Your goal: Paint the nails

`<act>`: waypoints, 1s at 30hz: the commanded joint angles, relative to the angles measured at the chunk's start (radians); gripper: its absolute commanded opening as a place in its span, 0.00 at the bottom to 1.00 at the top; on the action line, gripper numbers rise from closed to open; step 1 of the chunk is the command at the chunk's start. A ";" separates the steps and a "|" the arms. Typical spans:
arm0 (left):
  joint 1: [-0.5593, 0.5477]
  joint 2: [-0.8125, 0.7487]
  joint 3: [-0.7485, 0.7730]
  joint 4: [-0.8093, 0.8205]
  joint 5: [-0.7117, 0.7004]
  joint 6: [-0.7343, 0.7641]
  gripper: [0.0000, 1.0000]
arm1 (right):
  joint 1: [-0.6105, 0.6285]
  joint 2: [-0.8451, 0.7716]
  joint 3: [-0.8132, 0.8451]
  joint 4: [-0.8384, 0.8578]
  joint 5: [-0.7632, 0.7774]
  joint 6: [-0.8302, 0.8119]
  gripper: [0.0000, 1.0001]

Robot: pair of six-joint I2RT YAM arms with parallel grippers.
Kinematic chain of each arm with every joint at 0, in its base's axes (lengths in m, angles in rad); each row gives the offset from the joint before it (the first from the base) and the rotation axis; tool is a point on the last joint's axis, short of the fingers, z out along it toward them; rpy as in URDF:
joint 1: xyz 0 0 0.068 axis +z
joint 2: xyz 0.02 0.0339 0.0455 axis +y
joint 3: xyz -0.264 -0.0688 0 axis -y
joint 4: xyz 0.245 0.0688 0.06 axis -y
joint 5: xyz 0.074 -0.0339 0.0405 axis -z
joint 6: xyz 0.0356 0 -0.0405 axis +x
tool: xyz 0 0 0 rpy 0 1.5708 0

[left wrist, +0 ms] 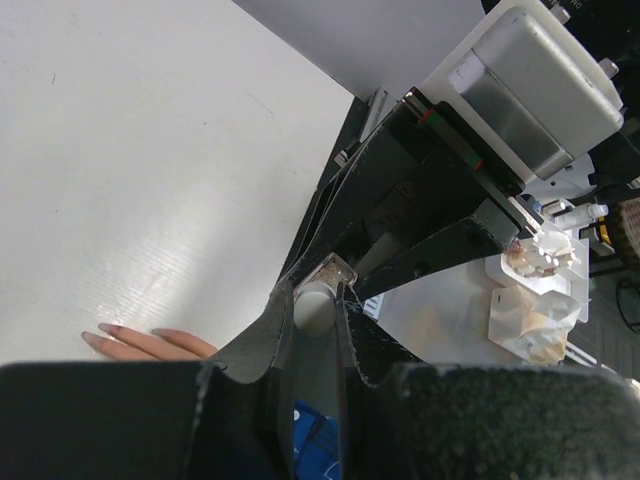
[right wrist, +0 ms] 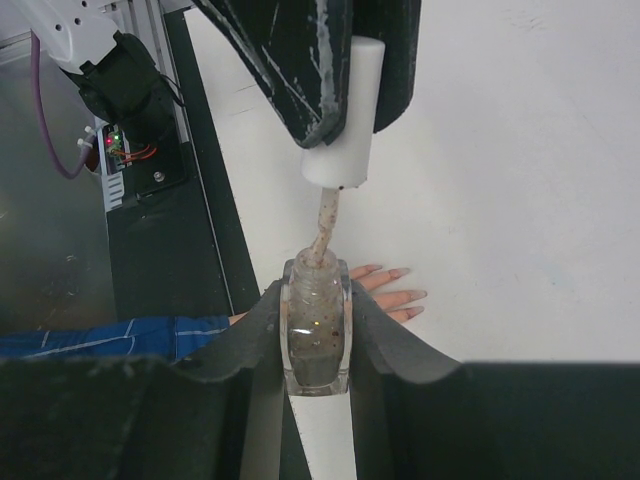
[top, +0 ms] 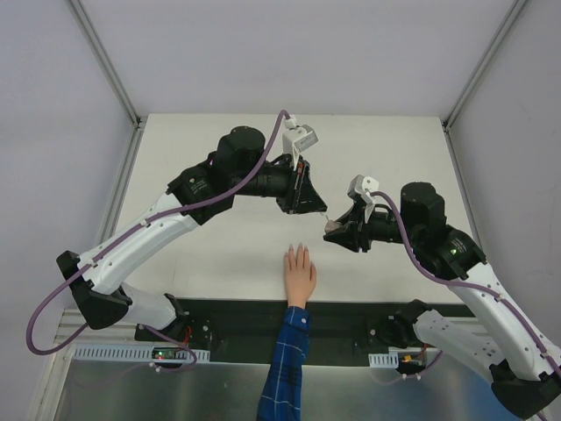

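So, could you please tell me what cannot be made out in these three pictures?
- Top view: the nails are too small to show any polish.
- Left wrist view: the left tool hides most of the mannequin hand; only fingertips show.
- Right wrist view: the brush tip is lost inside the bottle neck; the right tool and bottle cover the palm.

text: none I can read | labels: none legible | small white mark on my left arm (top: pixel 198 186): too small to make out

Bright even light, soft shadows
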 commanded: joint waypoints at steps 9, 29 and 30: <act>-0.017 0.008 0.005 0.049 0.026 -0.011 0.00 | 0.008 -0.011 0.018 0.057 -0.004 -0.005 0.00; -0.026 0.014 -0.007 0.051 0.035 -0.015 0.00 | 0.009 -0.014 0.023 0.058 0.000 -0.004 0.00; -0.029 0.015 -0.006 0.053 0.040 -0.015 0.00 | 0.011 -0.016 0.023 0.058 0.002 -0.002 0.00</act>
